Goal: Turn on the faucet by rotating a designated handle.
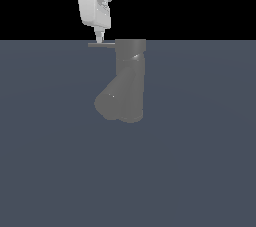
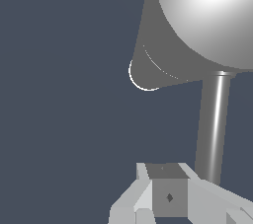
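**Gripper at the handle's middle, push about to count**

Faucet [image 1: 130, 83] stands mid-floor, spout angled low toward the exterior view's left. Handle [image 1: 101, 45] juts from its top cap on that same side. Gripper [image 1: 99, 40] hangs tip-down, touching or just above the rod's middle; whether its fingers are spread or pressed together I cannot tell. Risk: contact near the middle may slide off as the rod swings, leaving the faucet unturned.

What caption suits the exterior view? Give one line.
Panda gripper poised at the thin handle projecting from the grey faucet top.
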Controlling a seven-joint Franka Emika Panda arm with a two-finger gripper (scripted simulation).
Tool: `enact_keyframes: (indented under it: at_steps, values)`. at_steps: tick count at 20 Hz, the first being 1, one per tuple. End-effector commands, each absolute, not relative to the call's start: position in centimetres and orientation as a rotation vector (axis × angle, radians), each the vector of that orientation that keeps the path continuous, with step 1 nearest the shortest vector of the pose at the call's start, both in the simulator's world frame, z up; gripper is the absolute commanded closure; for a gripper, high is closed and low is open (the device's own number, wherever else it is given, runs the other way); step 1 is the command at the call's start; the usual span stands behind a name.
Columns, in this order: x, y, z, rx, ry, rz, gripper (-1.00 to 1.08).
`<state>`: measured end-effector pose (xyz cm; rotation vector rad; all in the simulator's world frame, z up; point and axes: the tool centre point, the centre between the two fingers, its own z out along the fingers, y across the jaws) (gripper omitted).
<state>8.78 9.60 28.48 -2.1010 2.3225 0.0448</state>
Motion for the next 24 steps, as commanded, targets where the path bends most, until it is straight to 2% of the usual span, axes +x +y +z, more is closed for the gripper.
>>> enact_keyframes:
  at_steps: [1,14,24]
  values:
    - [9.3,9.9,27.8,-2.064,2.361,0.027,1.08]
    - [10.0,10.4,26.8,-2.013,2.412,0.001,1.08]
    - [7.6,10.7,26.8,-2.013,2.412,0.001,1.08]
